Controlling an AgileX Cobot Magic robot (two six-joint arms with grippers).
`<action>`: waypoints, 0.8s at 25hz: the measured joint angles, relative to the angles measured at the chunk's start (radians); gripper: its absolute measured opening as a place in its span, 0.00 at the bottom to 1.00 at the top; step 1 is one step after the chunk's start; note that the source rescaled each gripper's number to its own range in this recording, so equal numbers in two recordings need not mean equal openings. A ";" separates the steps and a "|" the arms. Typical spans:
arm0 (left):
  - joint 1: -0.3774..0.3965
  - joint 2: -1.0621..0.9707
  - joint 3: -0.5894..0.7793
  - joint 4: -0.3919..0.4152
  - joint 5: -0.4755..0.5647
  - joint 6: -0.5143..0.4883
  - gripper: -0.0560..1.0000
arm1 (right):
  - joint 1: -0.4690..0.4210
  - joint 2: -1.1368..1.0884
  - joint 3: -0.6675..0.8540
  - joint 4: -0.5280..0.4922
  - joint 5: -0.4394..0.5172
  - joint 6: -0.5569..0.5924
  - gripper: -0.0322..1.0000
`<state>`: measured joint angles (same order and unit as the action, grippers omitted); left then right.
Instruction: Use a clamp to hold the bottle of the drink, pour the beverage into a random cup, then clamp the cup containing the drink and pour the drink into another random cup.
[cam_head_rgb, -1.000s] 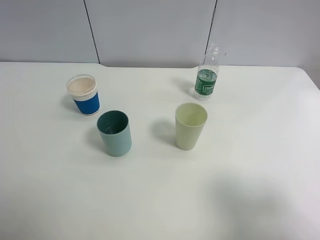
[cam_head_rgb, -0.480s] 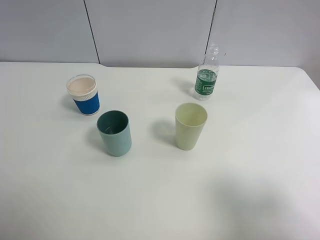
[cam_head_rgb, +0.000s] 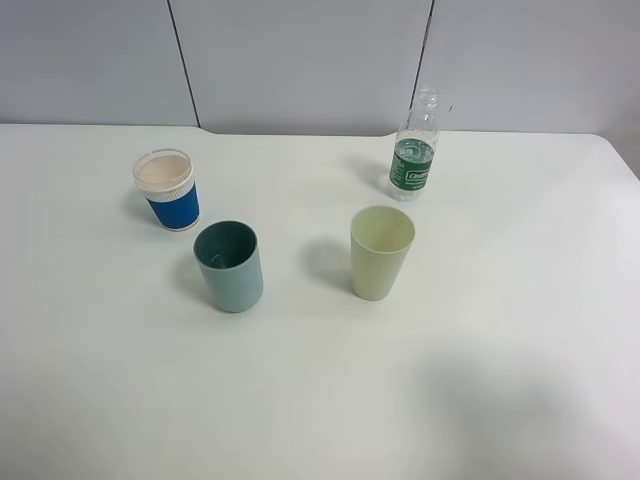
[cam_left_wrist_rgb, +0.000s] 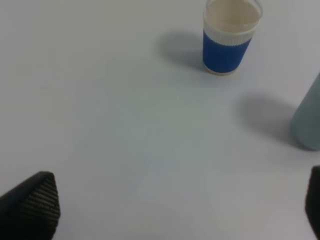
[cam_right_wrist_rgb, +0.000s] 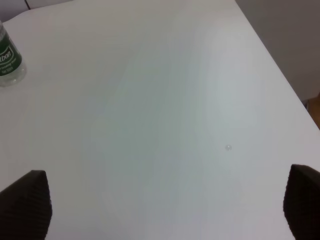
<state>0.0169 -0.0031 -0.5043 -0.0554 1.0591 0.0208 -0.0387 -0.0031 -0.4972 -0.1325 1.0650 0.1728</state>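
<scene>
A clear bottle with a green label (cam_head_rgb: 413, 150) stands open at the back right of the white table; its base shows in the right wrist view (cam_right_wrist_rgb: 8, 60). A blue cup with a white rim (cam_head_rgb: 167, 189) stands at the left, also in the left wrist view (cam_left_wrist_rgb: 229, 36). A teal cup (cam_head_rgb: 229, 266) and a pale green cup (cam_head_rgb: 381, 252) stand near the middle. The teal cup's side shows in the left wrist view (cam_left_wrist_rgb: 307, 122). My left gripper (cam_left_wrist_rgb: 172, 210) and right gripper (cam_right_wrist_rgb: 160, 205) are open and empty, far from all of them. Neither arm shows in the exterior view.
The white table (cam_head_rgb: 320, 400) ends at a grey panelled wall at the back. Its right edge shows in the right wrist view (cam_right_wrist_rgb: 280, 75), with darker floor beyond.
</scene>
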 joint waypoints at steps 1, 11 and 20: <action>0.000 0.000 0.000 0.000 0.000 0.000 1.00 | 0.000 0.000 0.000 0.000 0.000 0.000 0.85; 0.000 0.000 0.000 0.000 0.000 0.000 1.00 | 0.000 0.000 0.000 0.000 0.000 0.000 0.85; 0.000 0.000 0.000 0.000 0.000 0.000 1.00 | 0.000 0.000 0.000 0.000 0.000 0.000 0.85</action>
<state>0.0169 -0.0031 -0.5043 -0.0554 1.0589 0.0208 -0.0387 -0.0031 -0.4972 -0.1325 1.0650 0.1728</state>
